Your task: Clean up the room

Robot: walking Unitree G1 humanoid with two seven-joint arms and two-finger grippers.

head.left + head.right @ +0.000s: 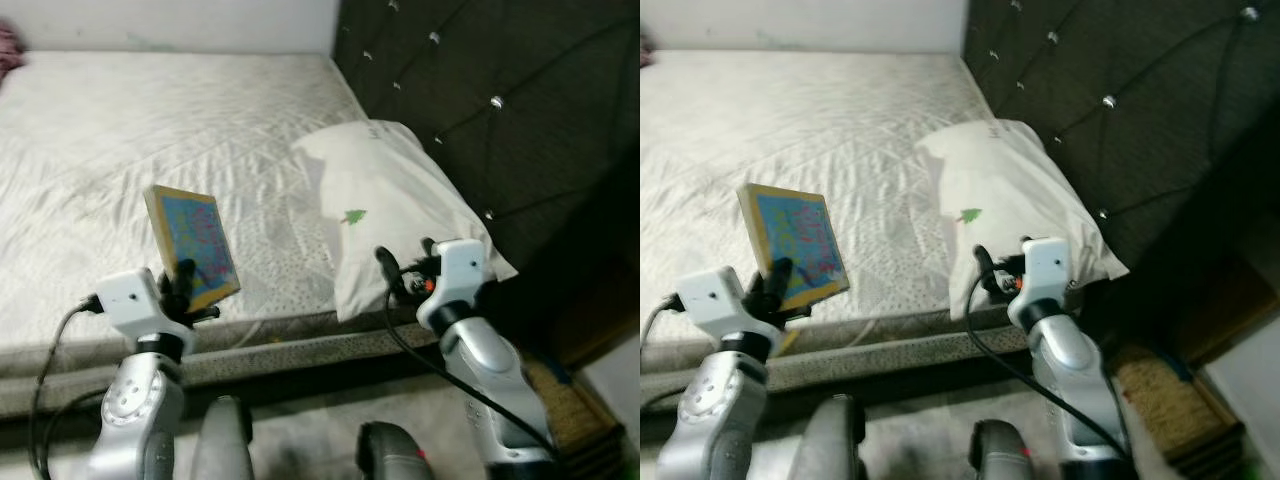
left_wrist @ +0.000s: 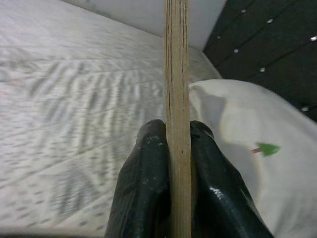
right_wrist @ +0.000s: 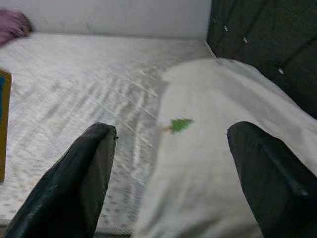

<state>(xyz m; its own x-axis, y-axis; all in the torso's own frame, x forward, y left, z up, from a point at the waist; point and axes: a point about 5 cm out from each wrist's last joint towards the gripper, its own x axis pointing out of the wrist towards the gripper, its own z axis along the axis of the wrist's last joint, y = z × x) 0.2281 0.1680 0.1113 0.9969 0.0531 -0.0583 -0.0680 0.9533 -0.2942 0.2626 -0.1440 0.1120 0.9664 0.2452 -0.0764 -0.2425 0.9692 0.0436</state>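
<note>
Left fingers (image 2: 148, 188) clamping book (image 1: 192, 245) over mattress (image 1: 120, 140), right fingers (image 3: 79, 183) spread before pillow (image 1: 385, 200), headboard (image 1: 500, 100) behind

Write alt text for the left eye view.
The left gripper holds a colourful book upright over a white mattress. The right gripper hovers open beside a white pillow against a dark headboard.

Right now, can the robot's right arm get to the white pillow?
Probably yes. The right pincer is open, pointing straight at the pillow at the near edge of the bed, with nothing between them. The left pincer is busy gripping the book.
</note>
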